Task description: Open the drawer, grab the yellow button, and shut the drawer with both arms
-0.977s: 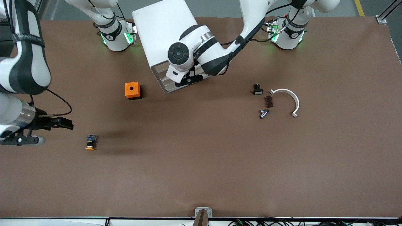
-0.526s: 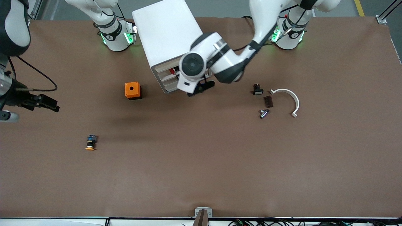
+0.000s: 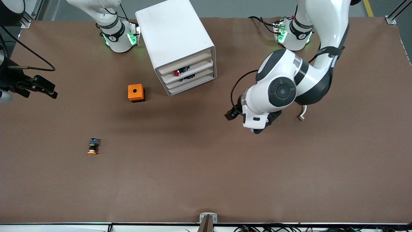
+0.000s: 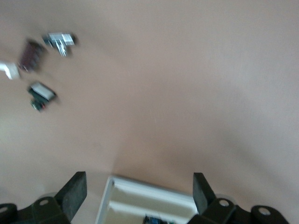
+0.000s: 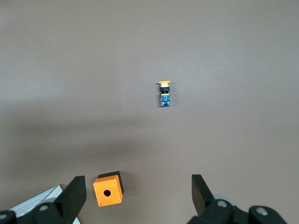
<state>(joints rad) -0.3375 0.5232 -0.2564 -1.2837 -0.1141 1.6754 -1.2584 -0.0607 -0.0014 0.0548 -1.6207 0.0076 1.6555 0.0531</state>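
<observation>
The white cabinet stands near the robots' bases. Its top drawer sits flush with the three lower ones; the cabinet also shows in the left wrist view. The button, orange-yellow cap, black body and blue end, lies on the table toward the right arm's end, nearer the front camera than the orange cube. It also shows in the right wrist view. My left gripper is open and empty over the table beside the cabinet. My right gripper is open and empty, high at the table's edge.
A red-capped button lies in the second drawer. A metal part, a brown piece and a black switch lie toward the left arm's end, under my left arm. A white curved bracket lies beside them.
My left gripper has left the cabinet's front and swung out toward the left arm's end. My right gripper has drawn away from the button toward the table's edge.
</observation>
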